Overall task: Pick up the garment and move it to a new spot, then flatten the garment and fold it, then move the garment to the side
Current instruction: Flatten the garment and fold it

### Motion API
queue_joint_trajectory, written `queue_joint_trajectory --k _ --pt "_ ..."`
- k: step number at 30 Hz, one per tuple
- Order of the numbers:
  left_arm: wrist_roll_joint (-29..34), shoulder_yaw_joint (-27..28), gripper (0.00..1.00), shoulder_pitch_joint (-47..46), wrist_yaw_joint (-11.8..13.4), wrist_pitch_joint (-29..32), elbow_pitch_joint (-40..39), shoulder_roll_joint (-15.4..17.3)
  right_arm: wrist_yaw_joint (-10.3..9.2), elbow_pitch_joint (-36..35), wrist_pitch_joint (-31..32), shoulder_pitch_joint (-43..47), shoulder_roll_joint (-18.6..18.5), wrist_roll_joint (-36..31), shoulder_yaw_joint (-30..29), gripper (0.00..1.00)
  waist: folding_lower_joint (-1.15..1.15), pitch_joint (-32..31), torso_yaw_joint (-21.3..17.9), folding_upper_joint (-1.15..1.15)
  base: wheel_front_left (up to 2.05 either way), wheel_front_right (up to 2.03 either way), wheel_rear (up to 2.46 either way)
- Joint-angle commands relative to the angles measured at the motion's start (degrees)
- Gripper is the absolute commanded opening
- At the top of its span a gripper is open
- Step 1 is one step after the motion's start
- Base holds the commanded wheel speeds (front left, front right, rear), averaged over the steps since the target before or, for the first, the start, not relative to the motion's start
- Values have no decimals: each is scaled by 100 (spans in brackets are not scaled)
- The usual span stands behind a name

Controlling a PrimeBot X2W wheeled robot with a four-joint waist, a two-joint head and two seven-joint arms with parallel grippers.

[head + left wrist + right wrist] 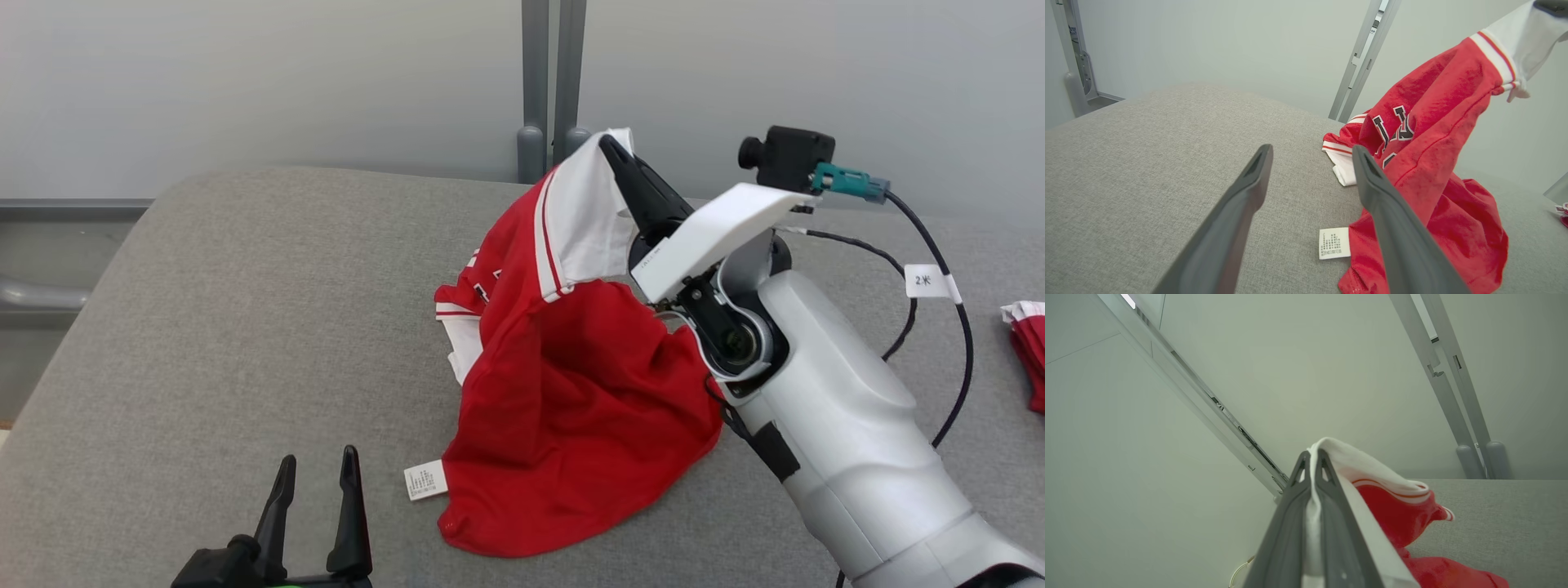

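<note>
Left of garment point(571, 392): grey surface point(245, 310) bare, free passage.
Right of garment: right arm point(841, 416) blocks access.
Behind garment: two posts point(535, 82) and wall point(245, 82) close off approach.

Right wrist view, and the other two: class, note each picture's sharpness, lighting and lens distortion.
Head view: sharp, soft even light, a faint shadow under the red garment on the grey cushion. Left wrist view: wide-angle stretch makes the open left gripper loom large; the wall post leans. Right wrist view: the right gripper, shut on the garment, looks soft near the lens; no glare.
</note>
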Motion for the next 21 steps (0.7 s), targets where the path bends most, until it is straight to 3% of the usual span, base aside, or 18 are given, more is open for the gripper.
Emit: queue_joint_trajectory --k 1,21 --pt "32 -2 100 -85 -15 1 11 14 4 34 37 155 -69 -109 -119 0 0 77 -123 0 0 0 0" --pt "61 -241 100 -283 -169 1 442 15 3 1517 300 1559 -910 -1162 -1734 0 0 208 -661 0 0 0 0"
